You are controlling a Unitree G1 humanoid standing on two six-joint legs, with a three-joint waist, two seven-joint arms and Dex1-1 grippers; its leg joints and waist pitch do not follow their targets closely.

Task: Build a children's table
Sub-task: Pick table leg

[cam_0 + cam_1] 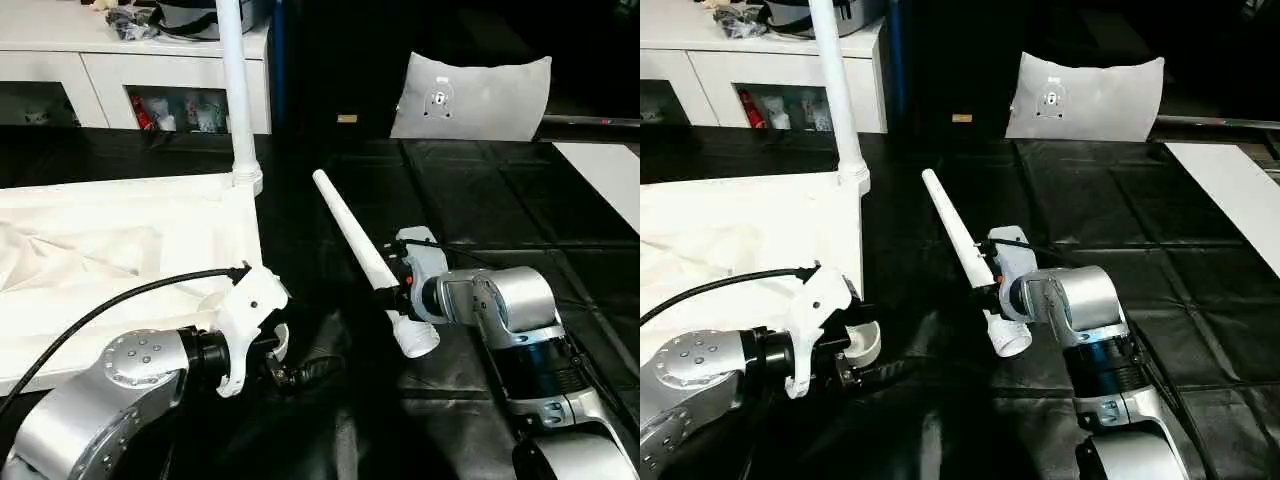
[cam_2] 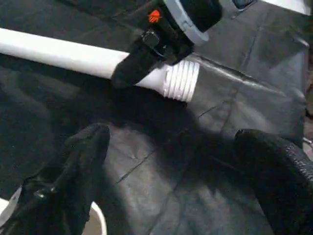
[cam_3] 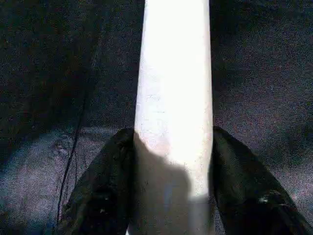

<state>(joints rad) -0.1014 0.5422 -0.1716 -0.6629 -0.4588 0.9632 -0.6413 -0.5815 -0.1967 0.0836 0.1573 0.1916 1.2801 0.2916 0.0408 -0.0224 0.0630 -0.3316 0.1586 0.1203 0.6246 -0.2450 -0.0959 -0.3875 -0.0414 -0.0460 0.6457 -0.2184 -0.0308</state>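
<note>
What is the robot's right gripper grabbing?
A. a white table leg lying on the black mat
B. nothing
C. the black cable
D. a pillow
A: the right gripper has its two black fingers on either side of the white leg near its ribbed end, as the right wrist view shows up close.

Two table legs (image 1: 365, 255), one tabletop (image 1: 120, 250), one cushion (image 1: 470, 95)
</note>
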